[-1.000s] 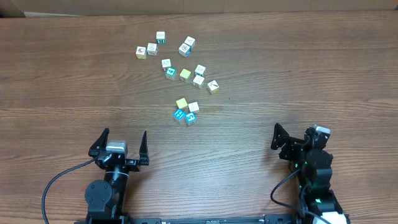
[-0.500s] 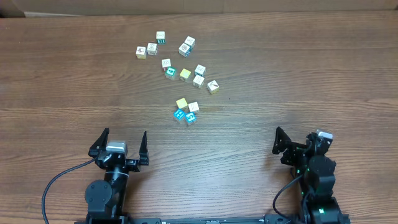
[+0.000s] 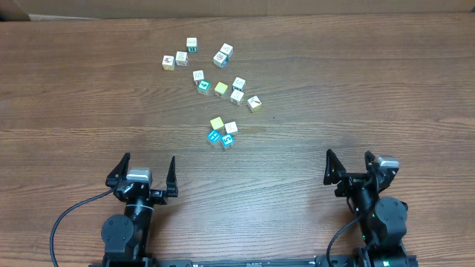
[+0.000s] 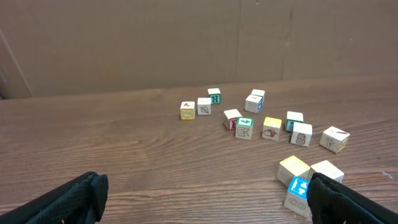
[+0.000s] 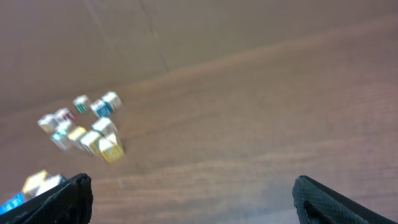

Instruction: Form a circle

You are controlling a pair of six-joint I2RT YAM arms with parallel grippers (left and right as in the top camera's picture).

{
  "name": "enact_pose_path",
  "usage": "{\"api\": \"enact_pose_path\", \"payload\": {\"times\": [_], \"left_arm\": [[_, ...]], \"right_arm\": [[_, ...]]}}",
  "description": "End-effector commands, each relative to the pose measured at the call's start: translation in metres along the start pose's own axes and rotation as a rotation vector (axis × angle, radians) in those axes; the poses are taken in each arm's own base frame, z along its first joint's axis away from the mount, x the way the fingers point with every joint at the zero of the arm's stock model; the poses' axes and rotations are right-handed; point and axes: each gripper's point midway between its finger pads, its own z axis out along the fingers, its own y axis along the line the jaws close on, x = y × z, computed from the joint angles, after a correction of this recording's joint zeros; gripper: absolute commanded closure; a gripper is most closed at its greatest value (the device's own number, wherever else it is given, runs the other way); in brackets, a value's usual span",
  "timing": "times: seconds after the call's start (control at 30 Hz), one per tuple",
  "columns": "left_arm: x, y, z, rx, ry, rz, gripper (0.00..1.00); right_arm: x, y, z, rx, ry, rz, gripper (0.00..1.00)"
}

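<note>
L tool (image 3: pixel 148 162) sits at the near edge of the surface (image 3: pixel 74 111), jaws spread wide, nothing between them.

The cubes (image 3: pixel 237 96) lie scattered mid-surface toward the far side, well apart from both tools, and no ring is formed yet. Going L to R:
- The left pair (image 3: pixel 175 60) sit just beside each other.
- A loose band runs through the middle, incl. a teal cube (image 3: pixel 204 87) next to a yellow cube (image 3: pixel 220 88).
- The clump of four (image 3: pixel 222 131) lies nearest the tools, faces touching or nearly so.
- The outlier (image 3: pixel 254 103) is furthest right.

R tool (image 3: pixel 349 159) is also at the near edge, jaws wide and empty (its own wrist view is blurred, so no detail from there).

Handling, as a judgement: small rigid blocks, prob. wood, light and not fragile. Flat faces should give a sure bite. They look light enough that a brushing finger could skid them over the smooth surface. Take each across two opposite side faces, coming straight down w/ jaws squared to them. The clump is the awkward bit, w/ little room for a finger betw. neighbours, so start w/ outer cubes or nudge one free. Pushing may suit as well as lifting.
</note>
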Motion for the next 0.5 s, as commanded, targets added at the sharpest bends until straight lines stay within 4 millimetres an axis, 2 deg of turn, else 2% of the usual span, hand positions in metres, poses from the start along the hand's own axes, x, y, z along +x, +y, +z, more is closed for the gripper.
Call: {"api": "enact_pose_path", "payload": {"times": [0.0, 0.13, 0.47], "left_arm": [[-0.001, 0.001, 0.000, -0.006, -0.007, 0.013, 0.00], [-0.001, 0.001, 0.000, -0.006, -0.007, 0.013, 0.01], [-0.001, 0.001, 0.000, -0.006, -0.007, 0.013, 0.01]], "right_arm": [[-0.012, 0.007, -0.005, -0.034, -0.065, -0.014, 0.00], [-0.029, 0.012, -0.011, -0.056, -0.142, -0.015, 0.00], [-0.028, 0.012, -0.011, -0.056, -0.140, -0.015, 0.00]]}}
